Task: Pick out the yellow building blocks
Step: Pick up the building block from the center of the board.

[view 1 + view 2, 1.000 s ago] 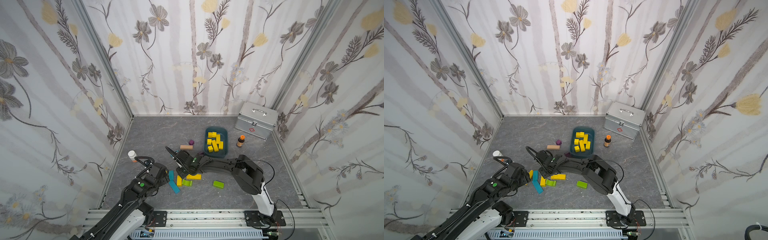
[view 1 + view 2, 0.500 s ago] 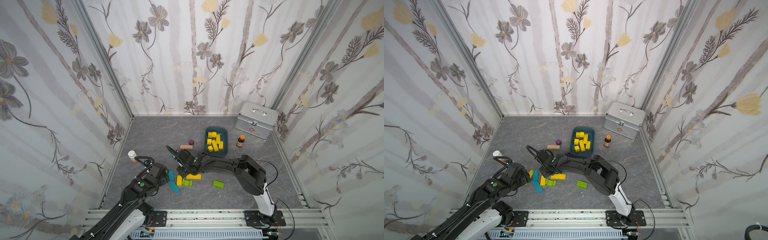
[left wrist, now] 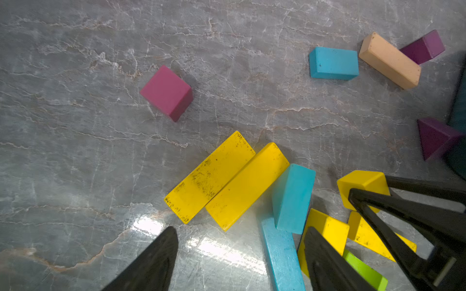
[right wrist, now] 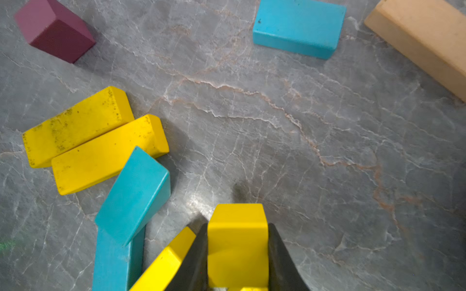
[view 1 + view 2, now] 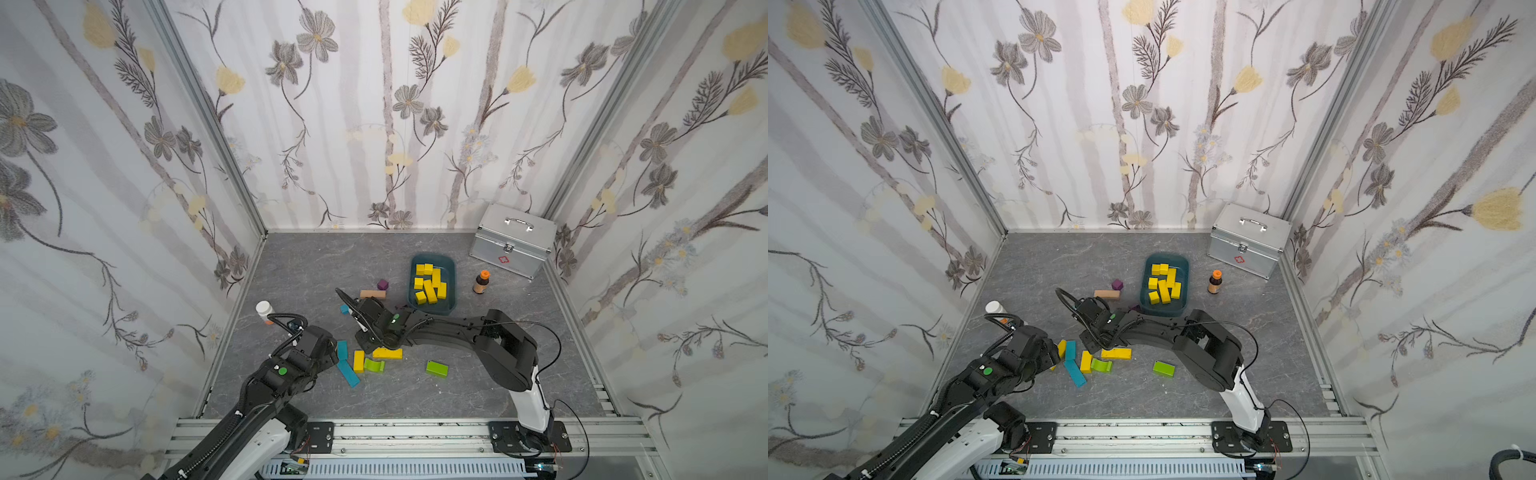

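The gray counter (image 5: 291,257) carries a metal case (image 5: 513,239) in its far right corner and, near it, a teal tray (image 5: 442,307) where most yellow blocks (image 5: 430,282) lie. The right hand (image 4: 237,226) is low over the counter, between the tray and the loose pile, and it is closed on one yellow block (image 4: 237,241), both fingers (image 4: 194,259) pressing its sides. The left hand (image 3: 240,229) stands open, just beside two yellow bars (image 3: 227,179) that lie side by side and touch. Two more yellow pieces (image 5: 358,360) lie on the counter among teal blocks (image 3: 292,199) and green blocks (image 5: 436,368).
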